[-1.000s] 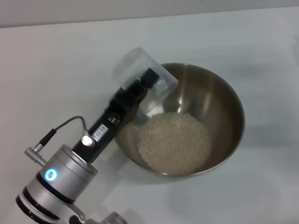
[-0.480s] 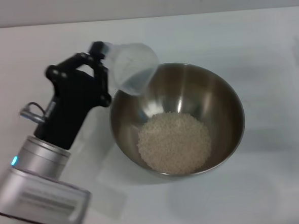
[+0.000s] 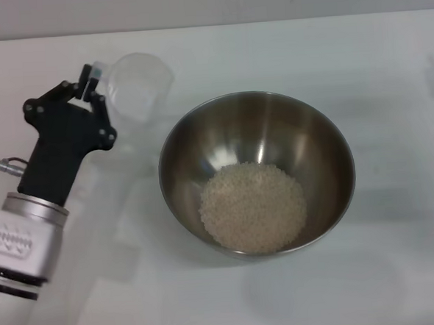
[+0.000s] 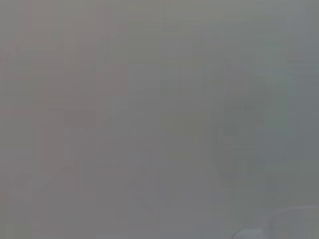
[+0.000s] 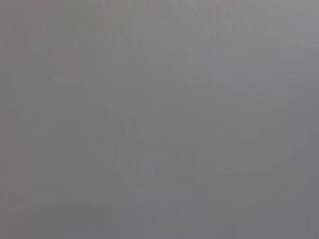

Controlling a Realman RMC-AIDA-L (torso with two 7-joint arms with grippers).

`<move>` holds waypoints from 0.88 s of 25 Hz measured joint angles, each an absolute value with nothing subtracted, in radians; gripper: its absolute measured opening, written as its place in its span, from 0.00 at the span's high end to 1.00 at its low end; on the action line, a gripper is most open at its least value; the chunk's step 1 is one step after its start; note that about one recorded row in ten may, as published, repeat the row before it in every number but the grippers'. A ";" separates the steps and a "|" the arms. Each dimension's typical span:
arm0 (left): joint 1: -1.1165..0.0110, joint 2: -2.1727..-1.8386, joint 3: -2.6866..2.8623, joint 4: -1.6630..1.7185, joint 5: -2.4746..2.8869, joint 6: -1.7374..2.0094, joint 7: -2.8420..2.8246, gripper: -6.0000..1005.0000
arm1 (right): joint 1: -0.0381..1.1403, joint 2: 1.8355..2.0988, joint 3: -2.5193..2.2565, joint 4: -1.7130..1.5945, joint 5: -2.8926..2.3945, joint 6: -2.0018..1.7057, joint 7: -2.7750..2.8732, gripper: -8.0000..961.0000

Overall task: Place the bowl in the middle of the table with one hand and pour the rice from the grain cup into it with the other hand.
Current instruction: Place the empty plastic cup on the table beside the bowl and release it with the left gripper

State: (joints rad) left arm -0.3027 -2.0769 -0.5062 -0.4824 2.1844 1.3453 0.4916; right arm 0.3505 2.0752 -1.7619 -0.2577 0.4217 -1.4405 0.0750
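Fingers of the left gripper [image 3: 93,85] pinch the grain cup [image 3: 136,86] by its side handle, holding it just beside the bowl [image 3: 327,148], left of the rim. The cup looks empty, so it should be light, thin and slippery; the handle is the safe hold. Rice [image 3: 253,207] heaps in the heavier, rigid bowl, mid-counter [image 3: 387,56]. Right gripper isn't in sight.

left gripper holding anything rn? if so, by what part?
Yes: the left gripper holds the grain cup, pinching it at the cup's outer side where the handle is, off to the left of the bowl. The right gripper is not in view.
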 joint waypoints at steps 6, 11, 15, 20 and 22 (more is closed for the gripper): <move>-0.309 -2.077 -0.547 -0.424 2.174 1.252 0.332 0.90 | 0.353 2.075 -1.763 -0.246 0.422 -1.439 0.075 0.44; -0.311 -2.077 -0.557 -0.406 2.174 1.193 0.261 0.90 | 0.353 2.075 -1.761 -0.244 0.422 -1.435 0.075 0.44; -0.318 -2.079 -0.560 -0.406 2.174 1.099 0.244 0.90 | 0.354 2.075 -1.758 -0.244 0.422 -1.432 0.075 0.44; -0.323 -2.079 -0.560 -0.413 2.174 1.064 0.241 0.89 | 0.356 2.075 -1.757 -0.237 0.422 -1.432 0.075 0.44; -0.326 -2.079 -0.559 -0.414 2.174 1.055 0.240 0.89 | 0.357 2.074 -1.756 -0.235 0.422 -1.432 0.075 0.44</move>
